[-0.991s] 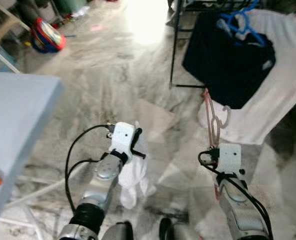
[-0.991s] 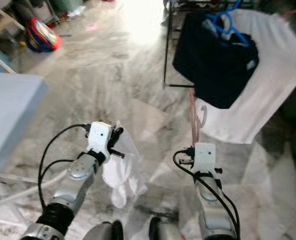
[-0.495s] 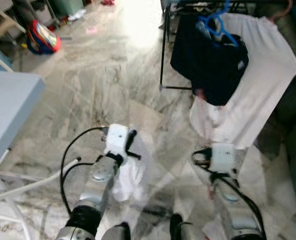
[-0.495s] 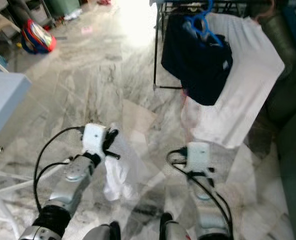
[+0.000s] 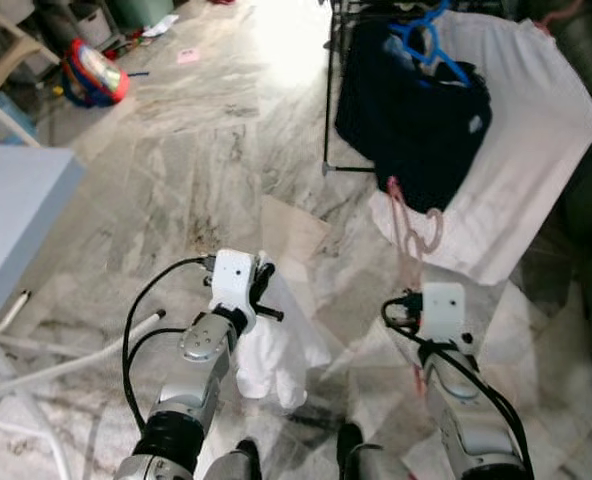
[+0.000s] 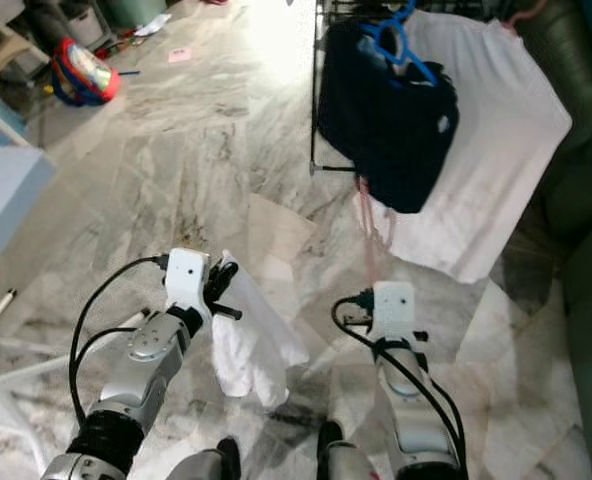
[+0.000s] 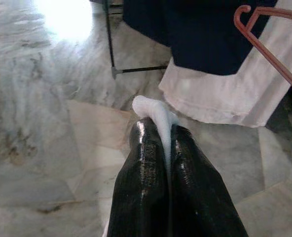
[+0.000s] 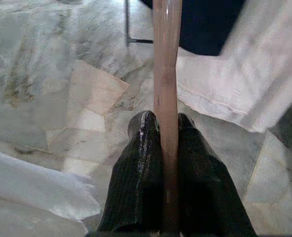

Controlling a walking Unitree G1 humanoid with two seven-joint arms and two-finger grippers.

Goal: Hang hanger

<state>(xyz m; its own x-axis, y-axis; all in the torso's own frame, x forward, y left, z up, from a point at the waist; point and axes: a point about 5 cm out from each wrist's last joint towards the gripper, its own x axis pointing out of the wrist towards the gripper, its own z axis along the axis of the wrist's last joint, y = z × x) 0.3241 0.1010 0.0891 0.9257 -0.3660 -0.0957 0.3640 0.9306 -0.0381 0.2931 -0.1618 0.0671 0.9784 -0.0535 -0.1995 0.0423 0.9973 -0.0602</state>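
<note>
Pinching pink hanger (image 8: 166, 74) w/ right gripper (image 8: 166, 133), hook up nr white shirt (image 5: 536, 130) on rack (image 5: 328, 90); left gripper (image 7: 166, 143) clamped on white cloth (image 5: 276, 345) above marble floor (image 5: 176, 170).

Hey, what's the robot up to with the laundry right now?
The robot stands on the marble floor facing a clothes rack draped with a dark garment and a white one. Its right gripper is clamped on a pink hanger, hook pointing toward the rack. Its left gripper pinches a white cloth that hangs below it. Neither held item is hung yet.
</note>
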